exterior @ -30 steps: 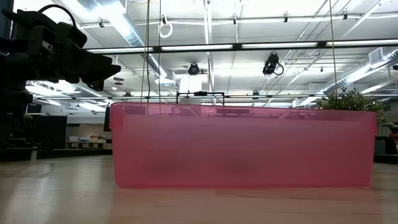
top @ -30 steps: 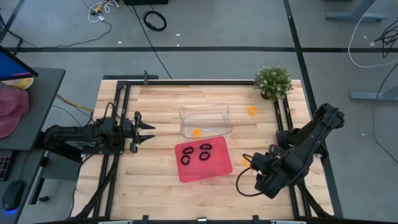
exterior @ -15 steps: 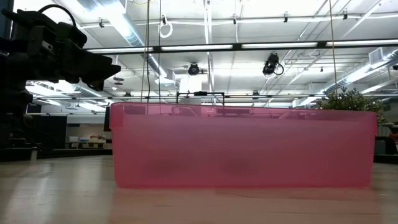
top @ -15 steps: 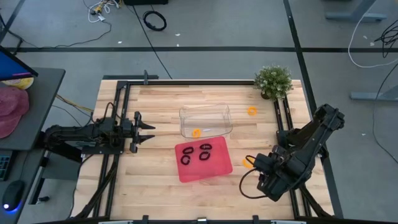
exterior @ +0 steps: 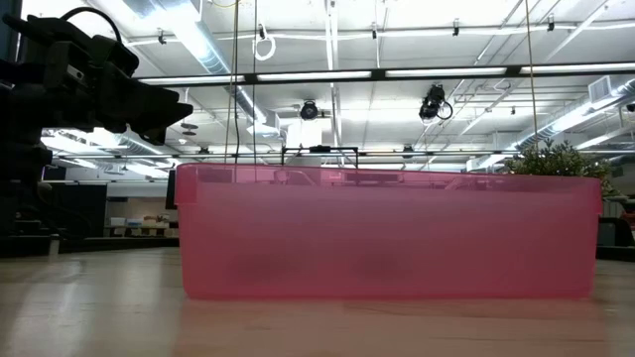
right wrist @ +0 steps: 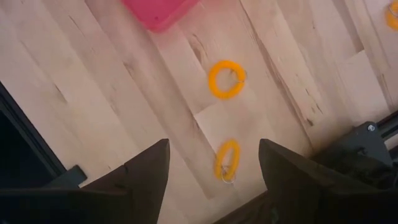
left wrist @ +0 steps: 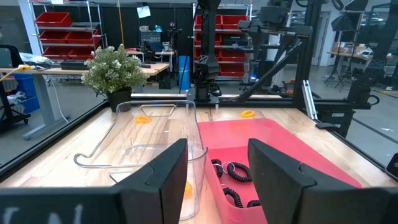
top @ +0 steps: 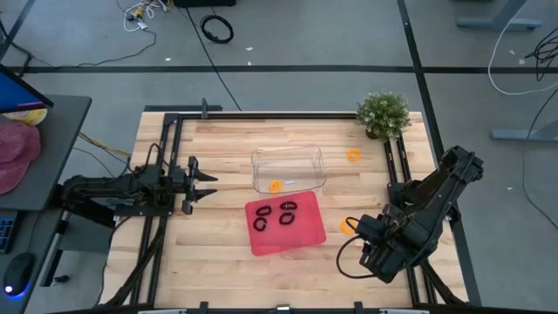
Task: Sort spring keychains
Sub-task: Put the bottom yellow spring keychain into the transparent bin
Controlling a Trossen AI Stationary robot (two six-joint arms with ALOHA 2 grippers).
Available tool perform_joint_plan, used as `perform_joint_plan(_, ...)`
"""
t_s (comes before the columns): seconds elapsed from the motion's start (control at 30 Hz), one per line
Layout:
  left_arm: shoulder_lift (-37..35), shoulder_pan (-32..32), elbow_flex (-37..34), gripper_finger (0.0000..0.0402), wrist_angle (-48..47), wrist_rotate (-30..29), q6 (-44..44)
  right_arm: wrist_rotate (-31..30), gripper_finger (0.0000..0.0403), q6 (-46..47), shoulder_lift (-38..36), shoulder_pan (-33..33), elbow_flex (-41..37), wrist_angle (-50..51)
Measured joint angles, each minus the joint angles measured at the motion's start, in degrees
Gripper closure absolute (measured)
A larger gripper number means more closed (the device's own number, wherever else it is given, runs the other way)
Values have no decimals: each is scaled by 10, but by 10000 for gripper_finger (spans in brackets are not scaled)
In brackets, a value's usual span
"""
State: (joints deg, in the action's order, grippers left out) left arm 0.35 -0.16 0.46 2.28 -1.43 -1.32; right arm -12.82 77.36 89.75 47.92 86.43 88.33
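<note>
Sorting, part way — overhead view. The red tray (top: 283,242) lies at lower centre of the frame; black keychains (top: 287,217) sit inside it, at least three by the overhead count, and the left wrist view also shows dark coils on the tray floor. The clear bin (top: 288,167) stands just above the tray and holds one orange keychain (top: 275,186).

Judged from this, the black group is largely sorted and the orange group is hardly begun. Three orange loops are still out on the counter (top: 218,148): one at upper right (top: 353,156), beside the plant (top: 384,113), and two at lower right. In the right wrist view these two appear as a round loop (right wrist: 226,79) at centre frame and a second loop seen edge-on (right wrist: 226,159) nearer the fingers. The overhead view shows only one of them clearly, at the right hand; a fourth black loop cannot be confirmed.

The right hand (top: 359,230) hangs over that lower-right pair — fingers spread wide, nothing between them — so the likely next step is a pick there.

The left hand (top: 203,185) waits at centre left of the overhead frame, pointed toward the bin, fingers also apart and empty.
</note>
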Motion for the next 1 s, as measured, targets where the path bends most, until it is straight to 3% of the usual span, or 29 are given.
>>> perform_joint_plan(0.43, 0, 0, 0, 229, 0, 0, 0, 23, 154, -17, -3, -1, -116, -93)
perform_joint_plan(1.0, 0, 0, 0, 229, 0, 0, 0, 34, 154, -25, -5, -1, -165, -157)
